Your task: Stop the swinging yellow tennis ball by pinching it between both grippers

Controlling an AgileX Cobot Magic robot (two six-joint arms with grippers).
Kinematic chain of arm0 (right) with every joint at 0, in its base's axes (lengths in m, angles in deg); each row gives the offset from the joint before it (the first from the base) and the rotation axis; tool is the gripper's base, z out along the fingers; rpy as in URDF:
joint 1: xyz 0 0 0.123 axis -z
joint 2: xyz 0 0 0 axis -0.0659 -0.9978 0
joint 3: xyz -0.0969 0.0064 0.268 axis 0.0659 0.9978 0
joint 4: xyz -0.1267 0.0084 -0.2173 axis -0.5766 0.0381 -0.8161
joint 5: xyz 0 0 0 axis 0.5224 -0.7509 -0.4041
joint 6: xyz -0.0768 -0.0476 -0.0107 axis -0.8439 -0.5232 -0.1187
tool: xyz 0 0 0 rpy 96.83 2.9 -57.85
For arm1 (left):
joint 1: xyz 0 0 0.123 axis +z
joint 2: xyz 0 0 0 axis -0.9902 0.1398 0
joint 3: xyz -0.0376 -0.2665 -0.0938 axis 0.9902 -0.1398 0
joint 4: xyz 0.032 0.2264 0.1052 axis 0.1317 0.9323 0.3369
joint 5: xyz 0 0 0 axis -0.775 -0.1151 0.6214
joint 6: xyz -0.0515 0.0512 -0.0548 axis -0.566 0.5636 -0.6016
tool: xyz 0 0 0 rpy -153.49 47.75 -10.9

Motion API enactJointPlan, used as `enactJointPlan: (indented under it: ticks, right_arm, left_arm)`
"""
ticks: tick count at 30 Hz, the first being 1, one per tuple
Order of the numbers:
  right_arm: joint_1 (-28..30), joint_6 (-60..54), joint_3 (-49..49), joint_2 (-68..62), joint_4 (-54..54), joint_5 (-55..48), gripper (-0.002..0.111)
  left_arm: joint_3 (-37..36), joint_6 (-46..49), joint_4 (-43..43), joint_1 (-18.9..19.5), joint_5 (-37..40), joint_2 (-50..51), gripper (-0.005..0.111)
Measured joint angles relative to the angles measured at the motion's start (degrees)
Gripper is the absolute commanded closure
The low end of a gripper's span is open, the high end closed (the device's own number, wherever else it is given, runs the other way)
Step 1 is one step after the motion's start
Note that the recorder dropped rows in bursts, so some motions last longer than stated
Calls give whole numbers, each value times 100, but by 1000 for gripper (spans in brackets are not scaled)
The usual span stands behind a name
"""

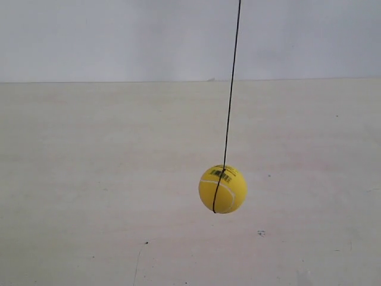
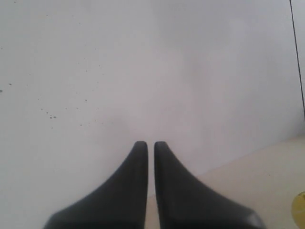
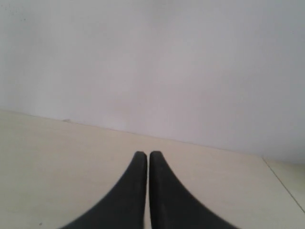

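The yellow tennis ball (image 1: 222,189) hangs on a thin dark string (image 1: 231,89) above the pale table, right of the exterior view's middle; its white seam and black print face the camera. Neither arm shows in that view. In the left wrist view my left gripper (image 2: 150,144) is shut, with nothing between its black tapered fingers; a sliver of the ball (image 2: 300,215) and the string (image 2: 298,52) sit at the frame's edge, well apart from it. My right gripper (image 3: 146,154) is shut over the table, holding nothing; the ball is out of its view.
A pale wooden table (image 1: 89,179) runs back to a plain white wall (image 1: 119,36). Small dark specks mark the tabletop near the front. A table seam (image 3: 286,183) shows in the right wrist view.
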Motion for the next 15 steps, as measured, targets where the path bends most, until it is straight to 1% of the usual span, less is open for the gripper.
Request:
enactJointPlan:
  ticks: [4,7,12,15]
  right_arm:
    - [140,-14,0,416,0,-429,108]
    - [163,-2,0,741,15,-1014,108]
    - [227,315,15,788,28,-1946,108]
    - [251,466,37,797,40,-2218,108]
  left_arm:
    - [0,0,0,0,0,0,102]
    - [0,0,0,0,0,0,102]
    - [0,0,0,0,0,0,102]
    - [0,0,0,0,0,0,102]
